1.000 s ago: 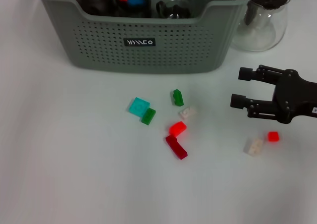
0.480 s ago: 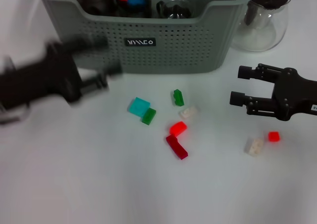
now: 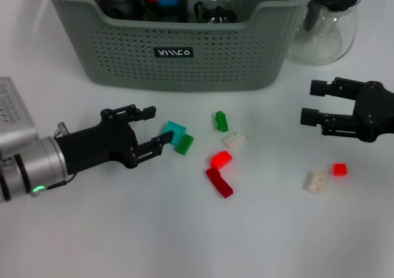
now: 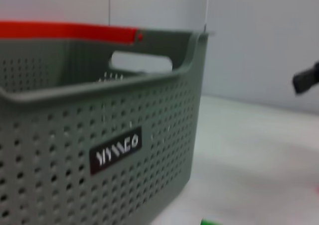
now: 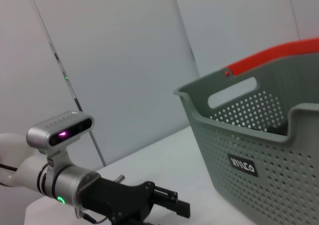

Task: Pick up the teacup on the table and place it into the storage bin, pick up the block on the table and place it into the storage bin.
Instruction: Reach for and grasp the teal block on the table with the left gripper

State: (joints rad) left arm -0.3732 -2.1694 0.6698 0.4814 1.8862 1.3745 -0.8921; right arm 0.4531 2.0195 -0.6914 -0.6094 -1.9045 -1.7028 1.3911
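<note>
Several small blocks lie on the white table: a cyan block (image 3: 173, 130), two green ones (image 3: 184, 144) (image 3: 221, 121), two red ones (image 3: 220, 160), a dark red one (image 3: 219, 182), and white ones (image 3: 234, 139) (image 3: 315, 181). My left gripper (image 3: 159, 127) is open and low, its fingertips just left of the cyan block; the right wrist view shows this left gripper (image 5: 179, 203) too. My right gripper (image 3: 309, 101) hangs open at the right, above a small red block (image 3: 339, 168). The grey-green storage bin (image 3: 184, 63) stands at the back. No teacup shows on the table.
A clear glass pitcher (image 3: 326, 26) stands right of the bin. Dark round items and a glass piece lie inside the bin. The bin's perforated wall (image 4: 99, 135) fills the left part of the left wrist view, close ahead.
My left arm swept in from the left and is still moving with open fingers beside the cyan block. The right gripper drifted slightly right.
</note>
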